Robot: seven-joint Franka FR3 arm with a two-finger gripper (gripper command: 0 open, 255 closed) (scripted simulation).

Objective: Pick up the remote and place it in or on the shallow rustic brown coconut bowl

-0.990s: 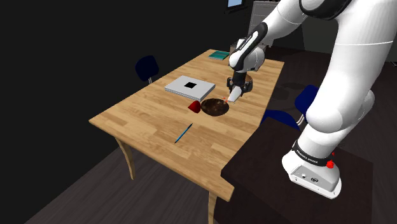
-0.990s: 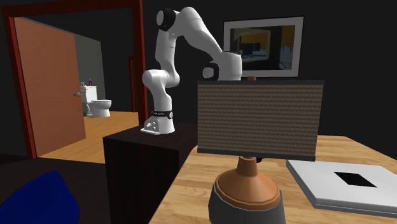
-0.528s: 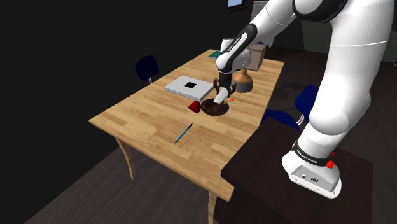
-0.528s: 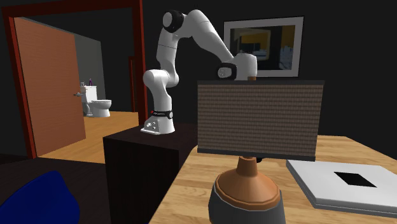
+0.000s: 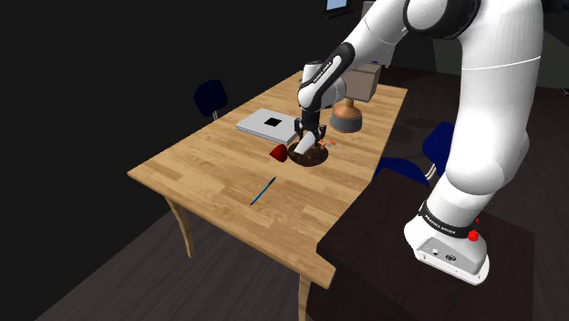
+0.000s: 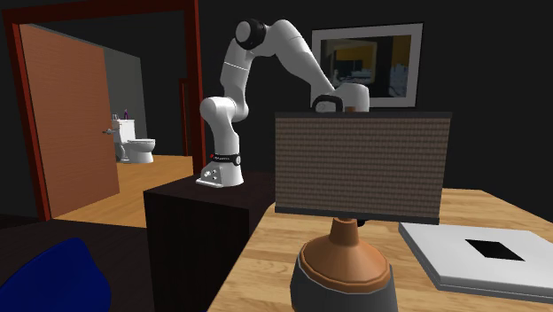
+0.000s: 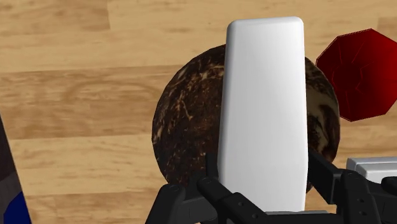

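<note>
White slab remote [image 7: 264, 114] above mottled bowl [image 7: 188, 127]

White remote [image 7: 264, 114] covers the brown bowl's [image 7: 184, 127] middle; lampshade [image 6: 359, 164] hides the arm's [image 6: 288, 49] lower end

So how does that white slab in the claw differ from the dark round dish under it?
Colour: the remote is plain smooth white; the bowl is mottled dark brown. Shape: the remote is a long rounded rectangle; the bowl is round and shallow. State: the remote is clasped by the gripper, while the bowl sits on the wooden table. Shared: they line up, the remote over the bowl.
</note>
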